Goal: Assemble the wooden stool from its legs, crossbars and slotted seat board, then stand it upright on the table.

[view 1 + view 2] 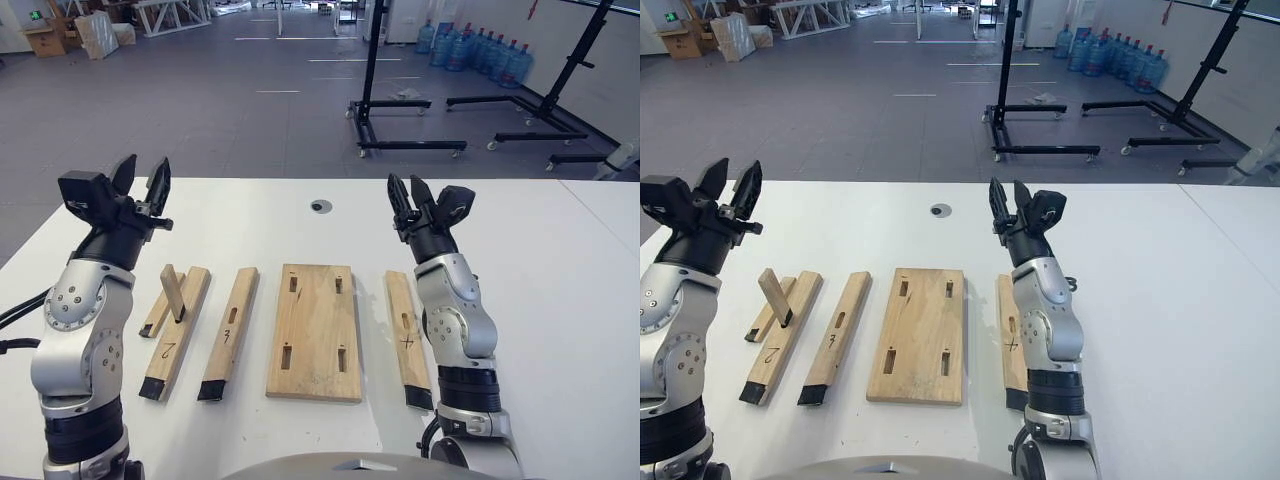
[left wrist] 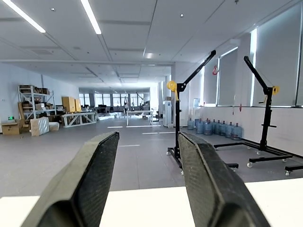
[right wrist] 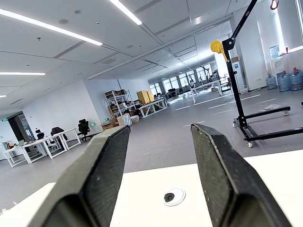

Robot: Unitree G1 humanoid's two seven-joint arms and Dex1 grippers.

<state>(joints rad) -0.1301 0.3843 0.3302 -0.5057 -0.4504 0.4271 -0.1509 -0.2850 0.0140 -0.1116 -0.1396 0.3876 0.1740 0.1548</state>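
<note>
Assembly barely begun, parts laid out flat. Slotted seat board point(image 1: 315, 330) lies mid-desk, four slots facing up. At its 9 o'clock: leg marked 3 point(image 1: 230, 332), then leg marked 2 point(image 1: 178, 330), both flat and apart from the board. A short crossbar point(image 1: 174, 292) stands tilted in leg 2's slot, looks seated but can't confirm depth. A second short piece point(image 1: 155, 315) lies touching leg 2 on its far side. At the board's 3 o'clock is a third leg point(image 1: 405, 325), partly hidden by the right arm. Left end effector point(image 1: 143, 185) is raised above the leg group, released, nothing held. Right end effector point(image 1: 410, 195) is raised at the board's 1 o'clock, also released and empty. My read: the step in hand is the leg-crossbar subassembly. The next move needs a grasp on leg 3 or the crossbar, with tenon squared to slot. The desk point(image 1: 560, 300) is white and smooth, so parts may slide under push. A grommet point(image 1: 321, 206) sits at the board's 12 o'clock. The room behind has grey floor point(image 1: 200, 100), black wheeled stands point(image 1: 410, 110) and water bottles point(image 1: 480, 45).
</note>
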